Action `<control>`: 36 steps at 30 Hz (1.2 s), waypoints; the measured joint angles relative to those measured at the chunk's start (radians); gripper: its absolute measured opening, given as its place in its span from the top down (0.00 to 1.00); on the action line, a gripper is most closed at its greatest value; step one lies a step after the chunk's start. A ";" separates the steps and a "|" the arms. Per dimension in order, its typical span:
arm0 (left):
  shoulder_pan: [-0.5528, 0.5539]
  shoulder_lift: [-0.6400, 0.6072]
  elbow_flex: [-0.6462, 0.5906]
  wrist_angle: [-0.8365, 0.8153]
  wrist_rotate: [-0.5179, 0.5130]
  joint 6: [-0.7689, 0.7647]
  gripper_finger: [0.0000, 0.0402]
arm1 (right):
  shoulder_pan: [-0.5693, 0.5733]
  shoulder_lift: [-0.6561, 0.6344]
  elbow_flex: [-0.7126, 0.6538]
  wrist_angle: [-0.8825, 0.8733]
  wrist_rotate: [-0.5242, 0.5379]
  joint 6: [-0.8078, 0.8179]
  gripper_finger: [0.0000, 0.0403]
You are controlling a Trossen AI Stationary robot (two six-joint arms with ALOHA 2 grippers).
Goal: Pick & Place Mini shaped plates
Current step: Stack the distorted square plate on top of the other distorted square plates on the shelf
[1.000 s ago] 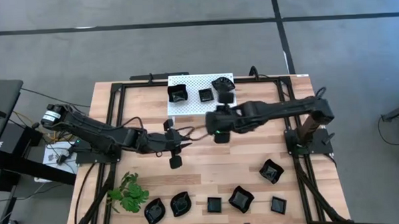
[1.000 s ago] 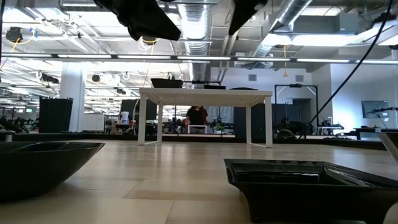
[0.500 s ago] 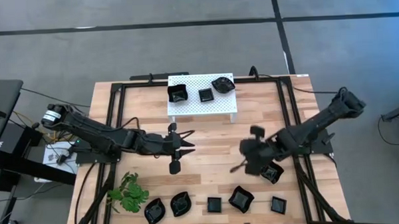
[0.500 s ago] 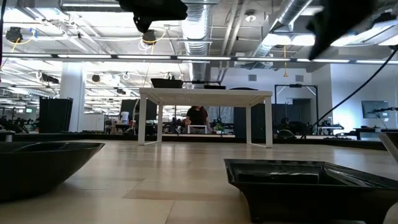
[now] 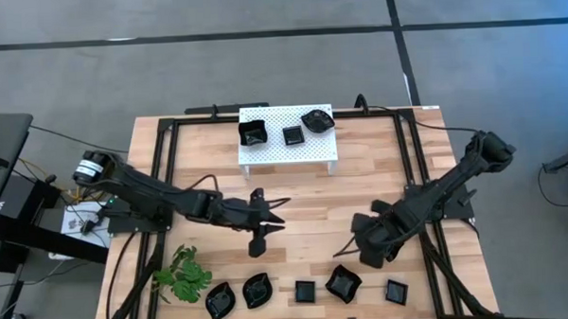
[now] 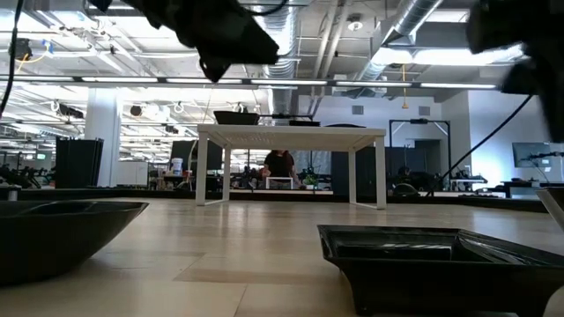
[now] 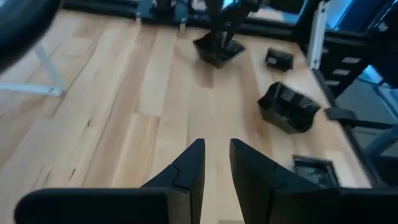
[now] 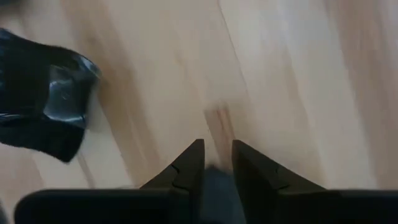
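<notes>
Glossy black mini shaped plates, square and wavy-edged, line the bench's near edge. The left end effector and the right end effector each show a narrow gap between empty fingers. The right arm hides the plate beneath it in the high view.

Light wood table, smooth planks with grain lines. Shiny black little plates, like plastic. White platform full of tiny holes. Dull black arm fingers.

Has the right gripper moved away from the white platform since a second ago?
Yes. The right gripper was beside the white platform; now it is over the wooden table's near right part, close to the front row of black dishes.
</notes>
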 joint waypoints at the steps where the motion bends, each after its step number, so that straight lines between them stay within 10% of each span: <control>1: 0.001 0.010 0.000 0.005 -0.002 0.000 0.81 | 0.008 0.000 0.000 -0.031 -0.026 0.064 0.81; 10: 0.005 0.014 0.000 0.013 -0.004 0.000 0.81 | 0.122 0.030 -0.001 -0.053 -0.134 0.345 0.81; 36: 0.006 0.010 0.000 0.046 -0.004 0.000 0.81 | 0.122 0.224 -0.001 -0.015 -0.081 0.185 0.81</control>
